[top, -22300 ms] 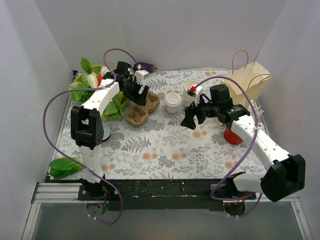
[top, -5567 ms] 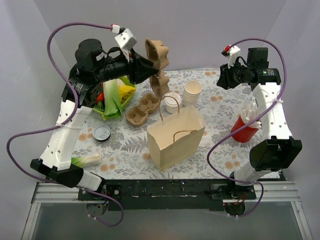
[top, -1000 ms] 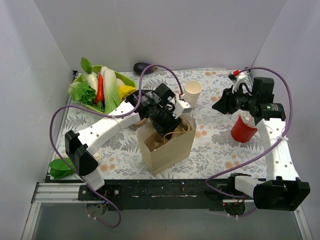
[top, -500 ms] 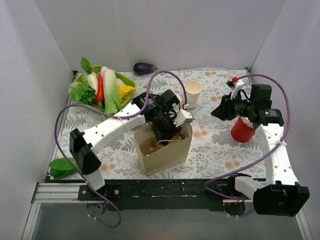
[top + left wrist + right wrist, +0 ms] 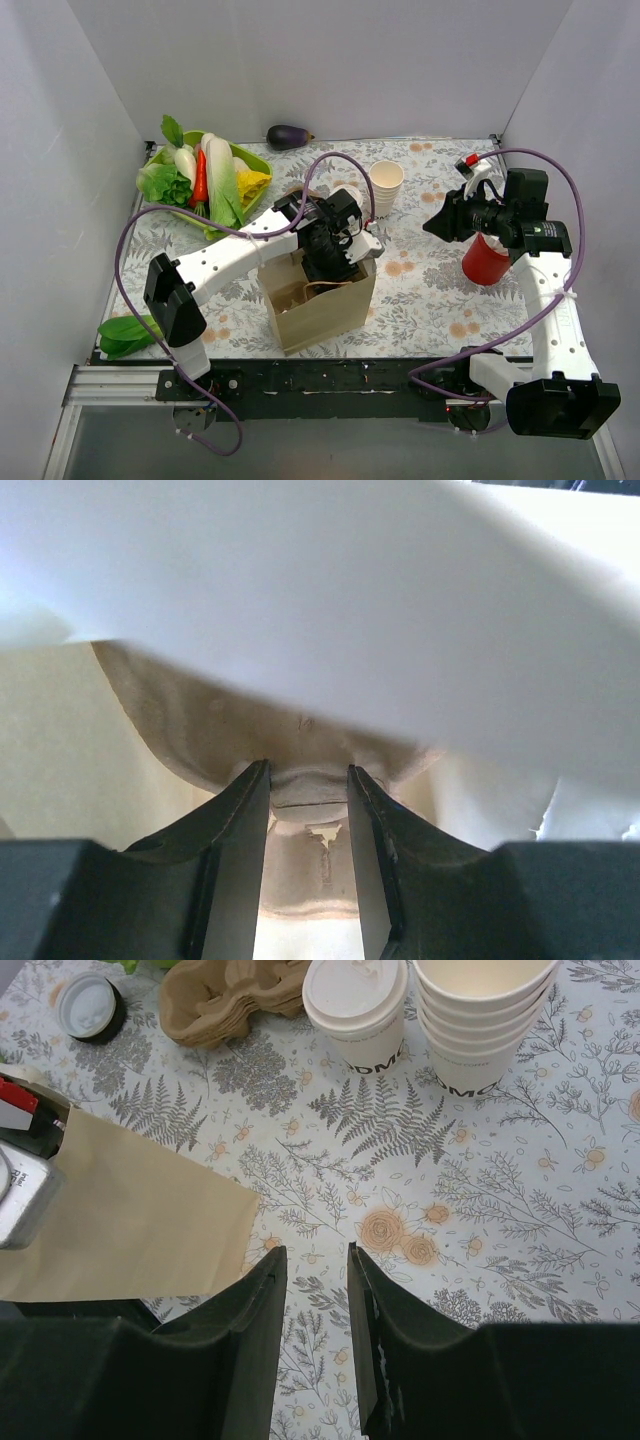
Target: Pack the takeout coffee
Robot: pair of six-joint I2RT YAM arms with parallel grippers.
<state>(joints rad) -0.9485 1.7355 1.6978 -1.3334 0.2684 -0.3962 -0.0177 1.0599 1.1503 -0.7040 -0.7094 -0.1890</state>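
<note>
The takeout coffee (image 5: 355,1005), a cream cup with a white lid and dark print, stands on the floral cloth at the top of the right wrist view; the left arm hides it in the top view. My left gripper (image 5: 335,262) reaches down into the open brown paper bag (image 5: 315,300). In the left wrist view it (image 5: 308,780) is shut on a ridge of a brown pulp cup carrier (image 5: 310,730). My right gripper (image 5: 432,222) hovers to the right of the bag and is open (image 5: 318,1255) with nothing between its fingers.
A stack of lidless cream cups (image 5: 480,1020) stands beside the coffee. Another pulp carrier (image 5: 235,1000) and a small round lid (image 5: 88,1005) lie to its left. A red cup (image 5: 487,262) is under the right arm. Vegetables (image 5: 205,180) and an eggplant (image 5: 287,135) lie at the back left.
The bag and my left gripper, holding the carrier, have shifted towards the near left, and the gripper sits deeper in the bag. The right arm has barely moved in the last second.
</note>
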